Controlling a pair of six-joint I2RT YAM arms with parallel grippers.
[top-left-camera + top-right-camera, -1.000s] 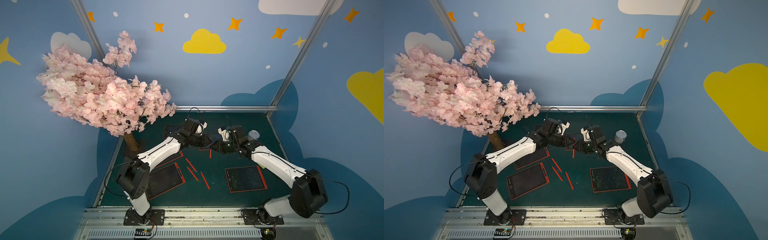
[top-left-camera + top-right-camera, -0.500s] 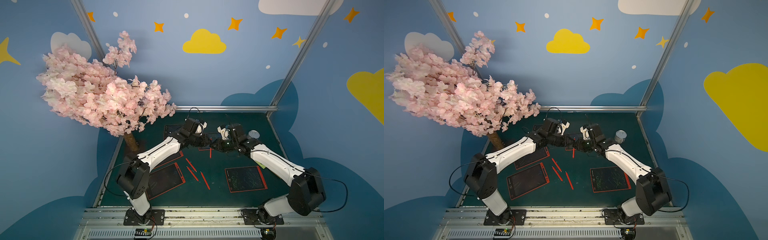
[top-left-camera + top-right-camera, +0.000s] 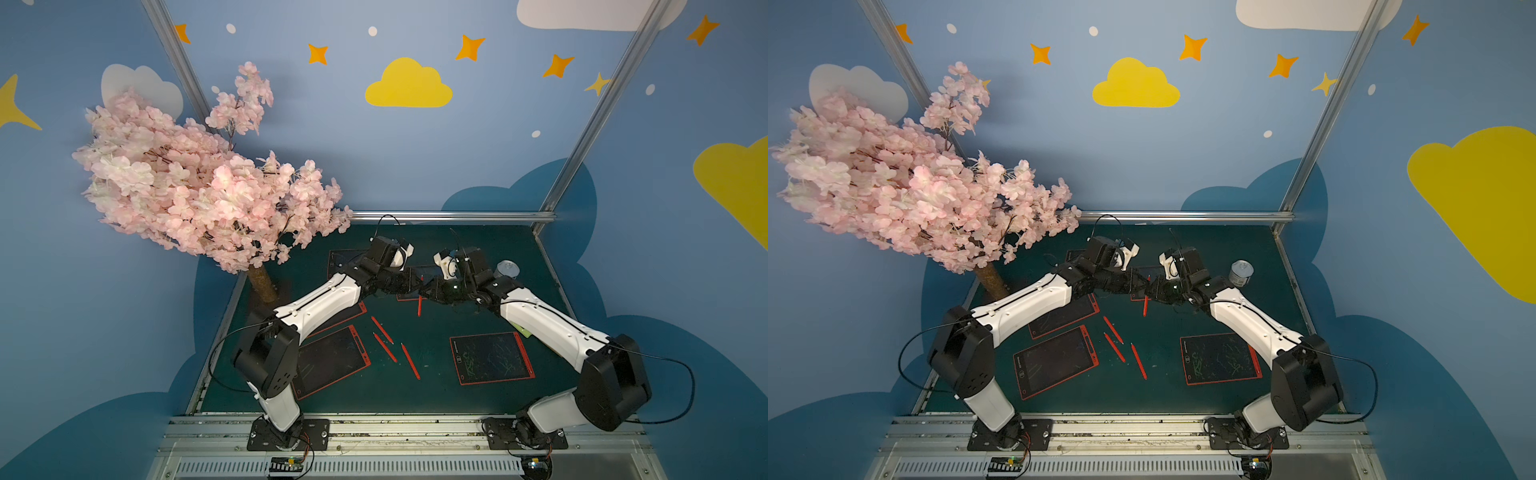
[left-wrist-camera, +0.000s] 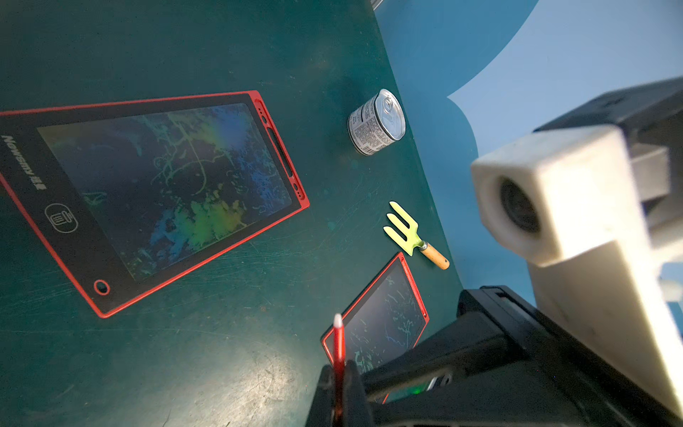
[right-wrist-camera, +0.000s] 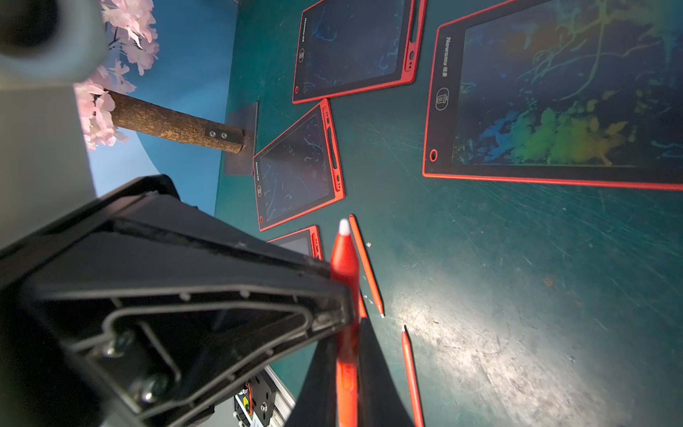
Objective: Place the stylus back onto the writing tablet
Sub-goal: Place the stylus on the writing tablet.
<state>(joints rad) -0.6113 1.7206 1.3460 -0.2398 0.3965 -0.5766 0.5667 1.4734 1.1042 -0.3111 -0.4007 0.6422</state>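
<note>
A red stylus [image 3: 419,305] with a white tip [image 4: 338,321] hangs above the middle of the green table, tip toward the back. My left gripper [image 4: 338,369] is shut on it. My right gripper [image 5: 346,344] faces the left one and its jaws are closed on the same stylus [image 5: 345,266]. In both top views the two grippers meet over a small red-framed writing tablet [image 3: 409,296] [image 3: 1139,296]. A writing tablet [image 4: 148,192] [image 5: 554,100] with coloured scribbles lies just beyond the stylus tip.
Three more red styluses [image 3: 385,347] lie in the middle. Other tablets lie front right [image 3: 492,357], front left [image 3: 332,361] and at the back [image 3: 345,259]. A tin can [image 3: 508,269] stands far right, a small garden fork [image 4: 410,231] near it. The blossom tree [image 3: 199,191] overhangs the left.
My right gripper has moved in toward the left gripper and its jaws have narrowed onto the stylus. The left arm has stayed still with the stylus.
</note>
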